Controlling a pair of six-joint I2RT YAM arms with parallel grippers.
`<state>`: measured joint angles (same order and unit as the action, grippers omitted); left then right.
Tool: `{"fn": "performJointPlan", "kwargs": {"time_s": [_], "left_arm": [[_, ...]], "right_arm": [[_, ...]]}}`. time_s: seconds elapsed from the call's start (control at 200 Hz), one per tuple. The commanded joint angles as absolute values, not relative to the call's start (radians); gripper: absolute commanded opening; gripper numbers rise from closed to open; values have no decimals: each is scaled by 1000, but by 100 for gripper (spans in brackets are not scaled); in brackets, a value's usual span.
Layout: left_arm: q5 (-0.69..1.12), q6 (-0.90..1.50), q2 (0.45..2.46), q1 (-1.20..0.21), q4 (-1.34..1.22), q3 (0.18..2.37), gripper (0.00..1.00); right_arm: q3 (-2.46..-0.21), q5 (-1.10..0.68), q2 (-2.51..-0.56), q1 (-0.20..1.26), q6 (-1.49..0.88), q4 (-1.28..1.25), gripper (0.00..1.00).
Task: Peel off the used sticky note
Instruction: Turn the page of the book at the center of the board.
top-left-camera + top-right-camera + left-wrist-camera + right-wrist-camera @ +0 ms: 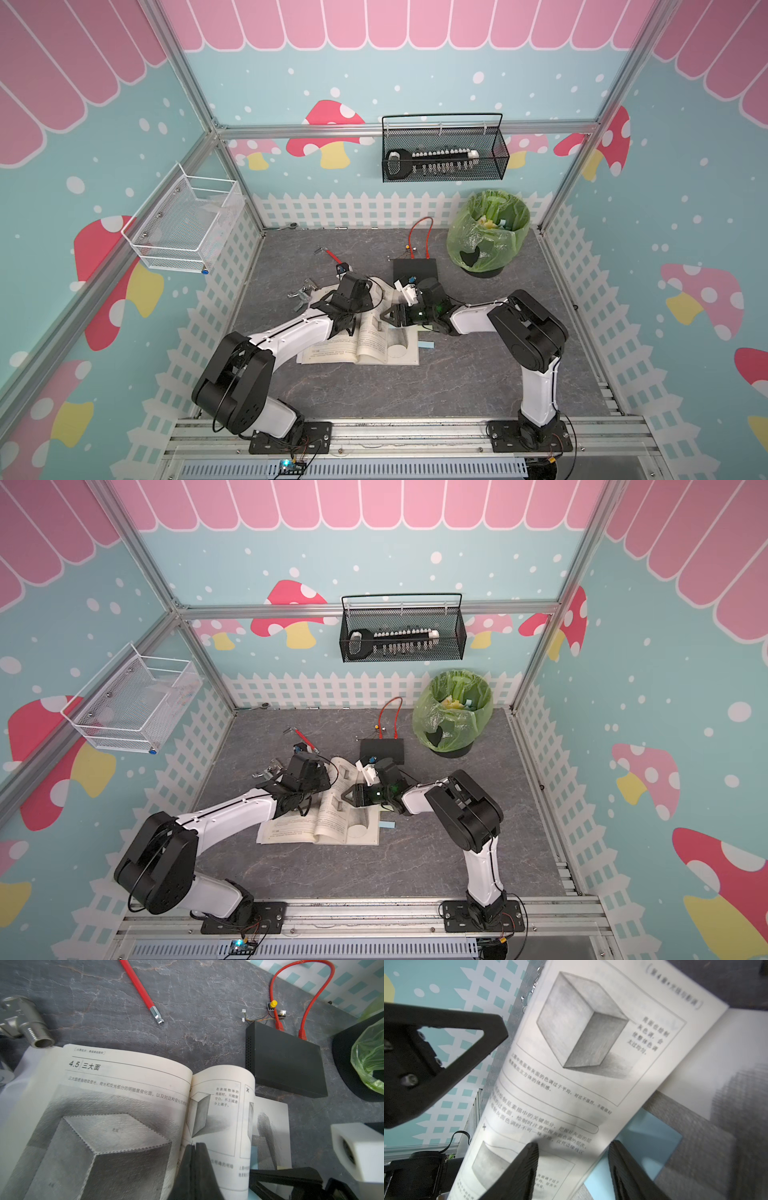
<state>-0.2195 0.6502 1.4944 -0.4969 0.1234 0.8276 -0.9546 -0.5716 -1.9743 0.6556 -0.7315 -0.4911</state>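
Sticky note [427,345]: a pale blue rectangle, blank and flat, poking out past the right edge of the open book [365,347] onto the grey table [374,395] in both top views.

Furthest left, the left gripper [195,1159] has its jaws pressed together and is moving above the book near its centre fold, well apart from the note. Whether it pinches any paper I cannot tell.

Further right, the right gripper [573,1144] stands with jaws apart, straddling the edge of a lifted page. One finger [525,1167] is in front of that page; the other is past its edge, just beside the note [648,1142], which lies lower, partly hidden by the page. Whether they touch is unclear.
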Motion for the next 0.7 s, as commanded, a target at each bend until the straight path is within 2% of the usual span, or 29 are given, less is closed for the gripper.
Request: {"fn": "performJointPlan", "kwargs": {"time_s": [0.0,0.14,0.31,0.39,0.5,0.56,0.6,0.62,0.665,0.695], "left_arm": [[-173,646,1484,-492,141,793,2],[-159,635,1379,-493,149,757,27],[-114,639,1183,-505,226,735,66],[-80,657,1085,-518,268,712,74],[-30,701,991,-534,343,672,77],[-8,732,960,-548,385,646,73],[1,750,942,-558,409,627,61],[4,759,933,-564,418,617,51],[3,784,912,-579,440,593,14],[1,801,901,-588,453,579,1]], "right_arm": [[-939,-594,-1992,668,-734,-513,60],[-940,-591,-2004,668,-734,-514,60],[-939,-585,-2015,667,-734,-517,60],[-939,-579,-2021,667,-732,-517,60],[-945,-578,-2032,668,-733,-521,60],[-949,-583,-2039,668,-737,-527,60],[-950,-588,-2042,667,-743,-536,60],[-952,-592,-2043,668,-747,-541,60],[-955,-603,-2046,669,-752,-552,59],[-959,-606,-2046,669,-756,-555,60]]}}
